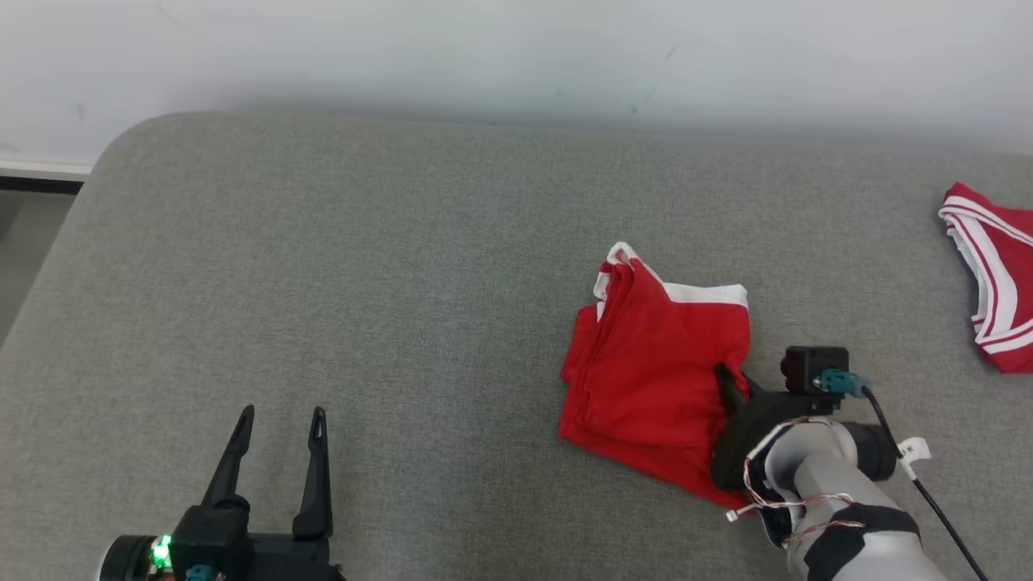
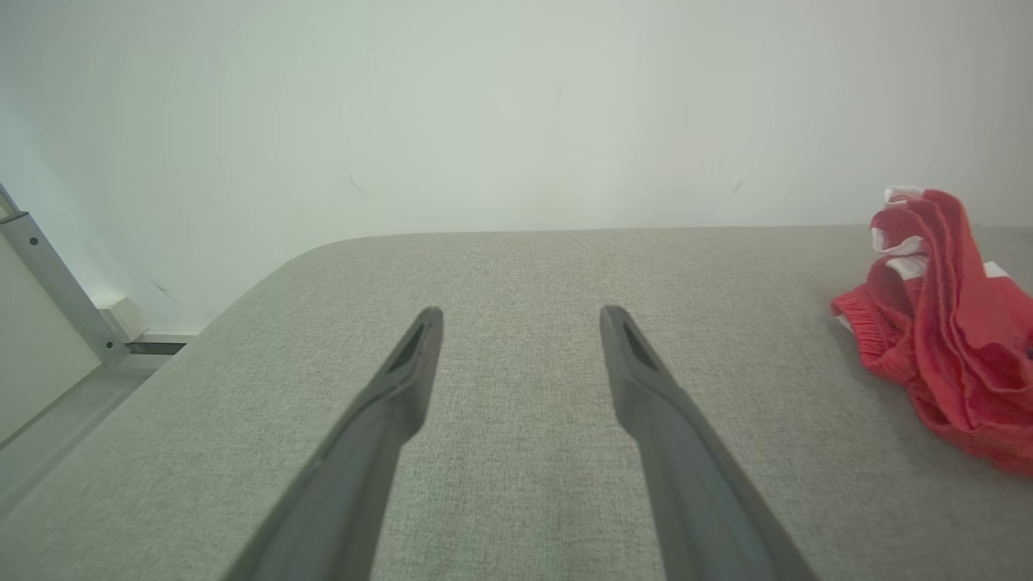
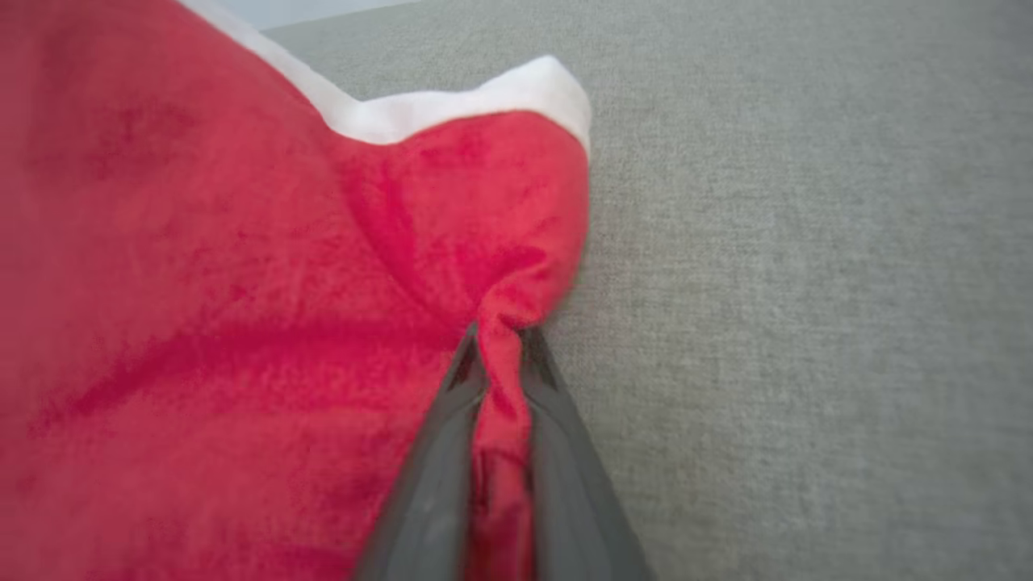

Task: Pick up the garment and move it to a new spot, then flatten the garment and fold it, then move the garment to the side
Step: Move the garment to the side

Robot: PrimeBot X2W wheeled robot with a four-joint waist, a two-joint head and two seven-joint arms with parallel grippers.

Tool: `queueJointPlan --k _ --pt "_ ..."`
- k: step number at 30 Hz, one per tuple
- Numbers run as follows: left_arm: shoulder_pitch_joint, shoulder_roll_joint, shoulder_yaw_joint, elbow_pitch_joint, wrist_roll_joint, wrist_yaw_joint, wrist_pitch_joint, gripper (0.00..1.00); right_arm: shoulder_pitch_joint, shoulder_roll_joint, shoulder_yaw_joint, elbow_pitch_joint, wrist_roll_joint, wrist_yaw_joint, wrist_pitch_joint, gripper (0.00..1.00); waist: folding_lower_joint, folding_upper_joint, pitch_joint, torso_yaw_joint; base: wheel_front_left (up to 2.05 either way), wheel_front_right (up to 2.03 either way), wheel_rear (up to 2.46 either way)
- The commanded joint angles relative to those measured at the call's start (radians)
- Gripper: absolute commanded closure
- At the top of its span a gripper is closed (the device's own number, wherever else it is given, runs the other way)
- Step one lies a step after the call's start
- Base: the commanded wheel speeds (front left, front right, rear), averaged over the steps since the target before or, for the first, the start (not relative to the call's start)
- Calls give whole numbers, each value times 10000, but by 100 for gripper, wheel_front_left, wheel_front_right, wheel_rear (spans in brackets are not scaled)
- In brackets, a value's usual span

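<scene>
Nearest, the left gripper [image 1: 278, 420] is over the grey cushion [image 1: 403, 282], its two fingers spread apart with nothing between them. A little farther, the right gripper [image 3: 496, 335] is pinched tight on the right edge of the red garment [image 1: 654, 387]. The garment lies loosely folded on the cushion, to the left of the claw. Beyond, far right, lies another striped garment [image 1: 997, 282].

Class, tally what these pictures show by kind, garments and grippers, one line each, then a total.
Garments: 2, red garment with white trim, red garment with white stripes
Grippers: 2, left gripper, right gripper
Total: 4
</scene>
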State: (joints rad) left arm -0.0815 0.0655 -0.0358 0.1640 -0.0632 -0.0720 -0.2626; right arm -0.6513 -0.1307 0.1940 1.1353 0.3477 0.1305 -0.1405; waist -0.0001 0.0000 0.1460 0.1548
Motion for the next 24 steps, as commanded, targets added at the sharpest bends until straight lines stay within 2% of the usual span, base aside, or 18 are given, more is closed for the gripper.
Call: queueJointPlan --k 1,10,17,24 --pt "-94 -29 28 1 -108 -40 -27 0 31 -70 200 61 40 -4 169 100 1 0 86 -74 0 0 0" --pt "-241 -50 100 -54 -99 -92 -27 0 -1191 -1509 2009 -807 108 -18 743 100 1 0 472 -539 0 0 0" --pt "-655 -62 11 -190 0 -171 -27 0 -2218 -3269 3680 -1859 582 -18 1459 100 1 0 1212 -1056 0 0 0" --pt "-948 84 39 -325 110 -225 -27 0 -3053 -4585 4614 -2751 1276 -18 1992 100 1 0 1794 -1551 0 0 0"
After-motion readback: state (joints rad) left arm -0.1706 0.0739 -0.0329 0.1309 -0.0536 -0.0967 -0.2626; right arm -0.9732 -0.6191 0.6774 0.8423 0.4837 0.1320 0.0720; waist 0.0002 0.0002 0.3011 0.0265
